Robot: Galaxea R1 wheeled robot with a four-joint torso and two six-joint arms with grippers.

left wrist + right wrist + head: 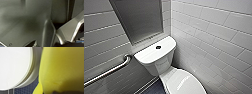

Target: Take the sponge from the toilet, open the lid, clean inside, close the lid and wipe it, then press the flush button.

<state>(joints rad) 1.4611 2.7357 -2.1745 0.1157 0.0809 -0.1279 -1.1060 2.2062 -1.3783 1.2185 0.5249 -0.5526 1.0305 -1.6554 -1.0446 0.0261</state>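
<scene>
A bathroom corner, seen from above. The white glossy toilet [159,65] stands against white wall tiles [214,30], with a steel grab bar [109,71] on the wall beside it.

The sponge [62,68] is in my right tool [62,92]. It looms large in the right wrist view as a bright yellow, soft-looking block with a rounded corner and a faintly dimpled face. It hangs just beside the rim of the lid [15,67], above the dark blue mosaic floor [27,88], and I cannot tell whether it touches the toilet. Nothing is under it to carry it, so I judge my right tool is clenched around it, though the sponge hides the grip itself. Whether my left tool is released or clenched I cannot tell, as the left wrist view gives me grey robot panels.

The lid is down flat on the bowl. It is smooth, white and oval, with a plain top face. The flush button [158,47], small, round and dark, sits in the centre of the tank top [149,55].

I judge that picking up the sponge is done and opening the lid is the step in hand. That move calls for catching the lid under its front edge and swinging it up and back toward the tank. The plastic looks slick, so a shallow catch could slip. The sponge also has to stay clear of the hinge end while the lid rises.
</scene>
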